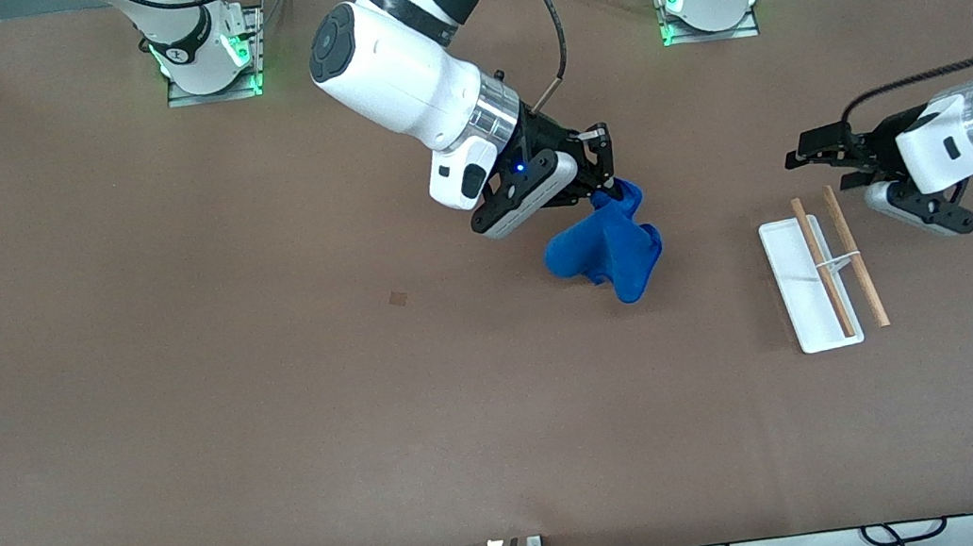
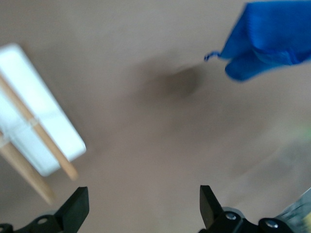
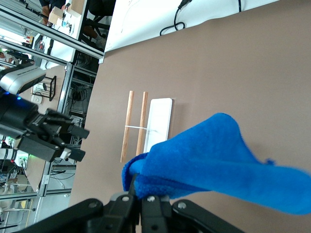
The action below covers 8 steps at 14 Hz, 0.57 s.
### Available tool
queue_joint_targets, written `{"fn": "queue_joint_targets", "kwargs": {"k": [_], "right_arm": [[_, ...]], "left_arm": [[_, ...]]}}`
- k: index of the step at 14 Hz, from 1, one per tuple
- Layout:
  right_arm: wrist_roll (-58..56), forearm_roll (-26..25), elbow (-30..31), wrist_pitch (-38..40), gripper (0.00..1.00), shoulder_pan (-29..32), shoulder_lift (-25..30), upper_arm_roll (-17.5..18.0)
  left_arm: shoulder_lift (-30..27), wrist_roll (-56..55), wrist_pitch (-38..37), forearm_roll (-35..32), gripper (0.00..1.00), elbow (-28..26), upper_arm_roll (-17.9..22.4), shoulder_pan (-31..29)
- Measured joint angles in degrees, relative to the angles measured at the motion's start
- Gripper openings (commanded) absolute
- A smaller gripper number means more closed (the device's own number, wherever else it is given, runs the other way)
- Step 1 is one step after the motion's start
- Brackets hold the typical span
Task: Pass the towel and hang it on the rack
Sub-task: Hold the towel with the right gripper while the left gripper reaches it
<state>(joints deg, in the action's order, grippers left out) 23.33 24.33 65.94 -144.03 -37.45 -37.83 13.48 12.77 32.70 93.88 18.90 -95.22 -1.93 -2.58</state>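
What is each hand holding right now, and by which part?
The right hand is shut on the blue towel, pinching a bunched top corner so the rest hangs down. The left hand, open above the rack, holds nothing.

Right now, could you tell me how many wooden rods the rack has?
2. Both wooden rods lie parallel above the rack: one rod over its white base, the other rod just off the base's edge toward the left arm's end of the table. None seems hidden.

— What covered the table (image 1: 181, 402)?
— Plain brown board, carrying the rack (image 1: 807, 285) toward the left arm's end and one small dark square mark (image 1: 398, 298).
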Motion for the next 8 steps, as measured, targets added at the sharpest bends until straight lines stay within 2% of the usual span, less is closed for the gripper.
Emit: {"fn": "queue_joint_targets", "kwargs": {"k": [2, 5, 8], "right_arm": [[0.0, 0.0, 0.0, 0.0, 0.00, -0.2, 0.0, 0.0], [0.0, 0.0, 0.0, -0.8, 0.00, -0.2, -0.1, 0.0], [0.0, 0.0, 0.0, -1.8, 0.00, -0.3, -0.3, 0.0]], "left_arm": [[1.2, 12.7, 2.1, 1.2, 1.00, 0.0, -0.2, 0.1], [4.5, 30.9, 3.7, 6.8, 1.00, 0.0, -0.2, -0.2], [6.8, 43.5, 4.2, 10.8, 1.00, -0.1, -0.5, -0.2]]}}
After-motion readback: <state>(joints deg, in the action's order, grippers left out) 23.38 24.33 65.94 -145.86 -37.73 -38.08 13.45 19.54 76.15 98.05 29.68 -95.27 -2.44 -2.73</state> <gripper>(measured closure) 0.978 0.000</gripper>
